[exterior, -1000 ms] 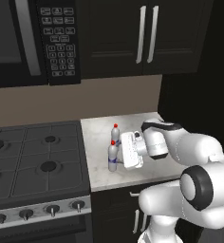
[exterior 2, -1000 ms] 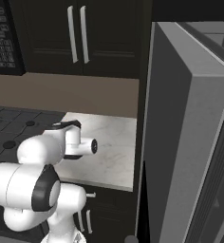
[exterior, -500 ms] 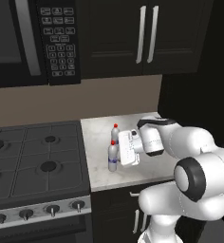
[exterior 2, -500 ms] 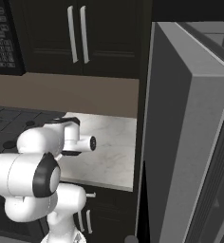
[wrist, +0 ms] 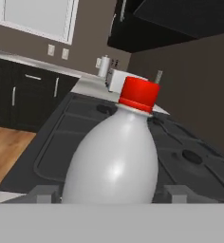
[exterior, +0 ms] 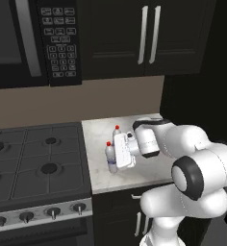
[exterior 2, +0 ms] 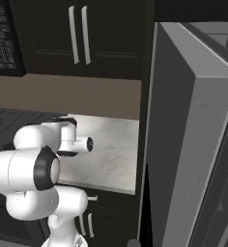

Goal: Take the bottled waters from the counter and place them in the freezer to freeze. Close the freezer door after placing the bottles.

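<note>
Two bottled waters stand on the marble counter (exterior: 144, 175) close to the stove. The near bottle (exterior: 109, 156) has a red cap, and the far bottle (exterior: 117, 131) stands just behind it. My gripper (exterior: 115, 156) reaches in from the right at the near bottle's level, its jaws on either side of the body. In the hand view that bottle (wrist: 116, 156) stands between my fingertips (wrist: 43, 192), which sit very near its sides with a thin gap showing. The gripper (wrist: 111, 195) is open around it. The freezer door (exterior 2: 193, 144) stands wide open to the right of the counter (exterior 2: 111, 144).
A black gas stovetop (exterior: 38, 158) borders the counter on the left, with a microwave (exterior: 33, 38) above it. Dark upper cabinets (exterior: 149, 33) hang over the counter. The open grey door blocks the counter's right side.
The hand slid left until the near bottle sat between the fingers, and the jaws have narrowed toward its sides. The near bottle has been pushed left and tilts; the far bottle stands where it was.
</note>
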Robot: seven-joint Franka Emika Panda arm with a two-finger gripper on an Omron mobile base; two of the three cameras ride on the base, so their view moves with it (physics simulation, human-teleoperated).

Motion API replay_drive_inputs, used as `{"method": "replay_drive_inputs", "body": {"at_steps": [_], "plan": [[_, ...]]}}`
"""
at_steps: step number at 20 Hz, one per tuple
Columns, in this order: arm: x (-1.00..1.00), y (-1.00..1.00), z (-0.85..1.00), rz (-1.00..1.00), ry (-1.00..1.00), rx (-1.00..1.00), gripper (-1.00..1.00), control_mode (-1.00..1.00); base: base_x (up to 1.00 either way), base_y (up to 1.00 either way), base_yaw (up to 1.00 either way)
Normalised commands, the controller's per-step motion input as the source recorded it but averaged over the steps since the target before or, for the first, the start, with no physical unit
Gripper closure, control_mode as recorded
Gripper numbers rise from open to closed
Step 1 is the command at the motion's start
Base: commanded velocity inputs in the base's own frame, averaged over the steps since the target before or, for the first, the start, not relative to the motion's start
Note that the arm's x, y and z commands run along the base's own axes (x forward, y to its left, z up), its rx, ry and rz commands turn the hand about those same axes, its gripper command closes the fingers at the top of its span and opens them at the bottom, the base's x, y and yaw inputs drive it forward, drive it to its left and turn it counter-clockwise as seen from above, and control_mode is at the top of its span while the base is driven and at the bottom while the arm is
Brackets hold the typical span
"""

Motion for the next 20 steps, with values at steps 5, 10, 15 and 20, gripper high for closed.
{"method": "replay_drive_inputs", "body": {"at_steps": [5,10,15,20], "plan": [[0.0,0.0,0.0,0.0,0.0,0.0,1.0,-1.0,0.0,0.0,0.0],[-0.2,0.0,0.08,0.0,-0.07,0.0,1.0,-1.0,0.0,0.0,0.0],[-0.33,0.05,0.5,0.0,-0.17,0.0,1.0,-1.0,0.0,0.0,0.0],[-0.74,0.11,0.64,-0.02,-0.3,-0.01,1.0,-1.0,0.0,0.0,0.0]]}}
